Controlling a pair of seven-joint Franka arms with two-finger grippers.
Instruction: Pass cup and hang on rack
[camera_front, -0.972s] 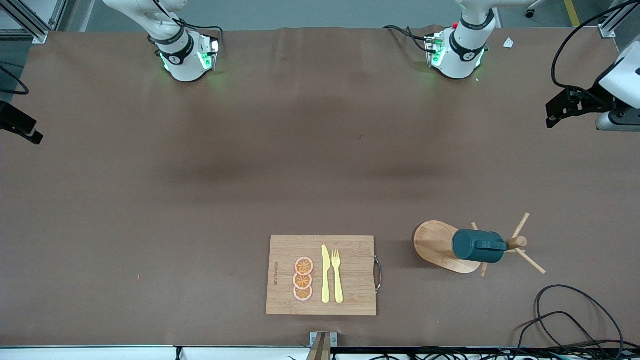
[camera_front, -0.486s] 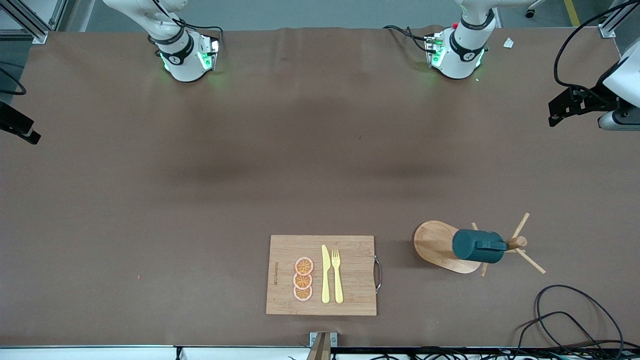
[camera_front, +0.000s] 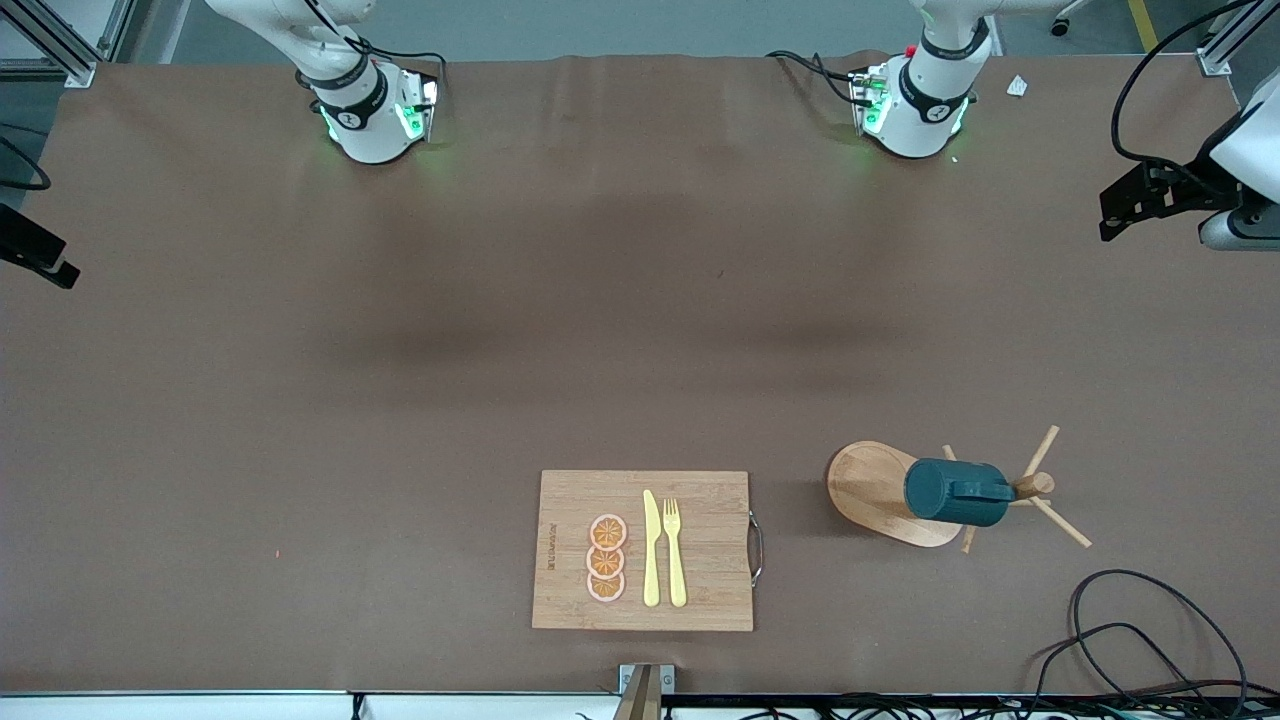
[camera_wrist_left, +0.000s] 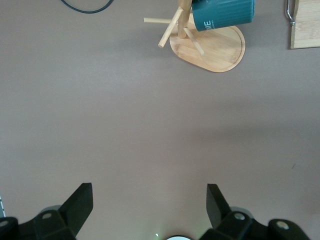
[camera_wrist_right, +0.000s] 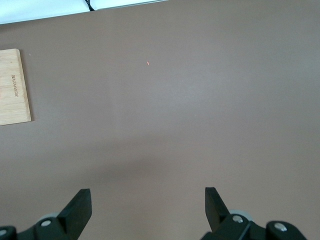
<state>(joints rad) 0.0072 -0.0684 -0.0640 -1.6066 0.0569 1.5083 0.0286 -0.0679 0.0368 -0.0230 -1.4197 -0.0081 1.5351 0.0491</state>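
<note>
Gaping wide, empty: L gripper (camera_wrist_left: 150, 207) & R gripper (camera_wrist_right: 148, 209) jaws

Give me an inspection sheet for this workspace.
Surface: brown table cover, flat.
Job's things: dark teal cylindrical cup hangs on light wooden peg rack.
Clutter: bamboo cutting board carrying three orange slices, yellow plastic knife, yellow plastic fork.
Grippers: left end effector open, empty; right end effector open, empty; both above bare cover.
Cables: black loops near the rack.
Surroundings: grey floor, metal frame, two robot arm bases.
</note>
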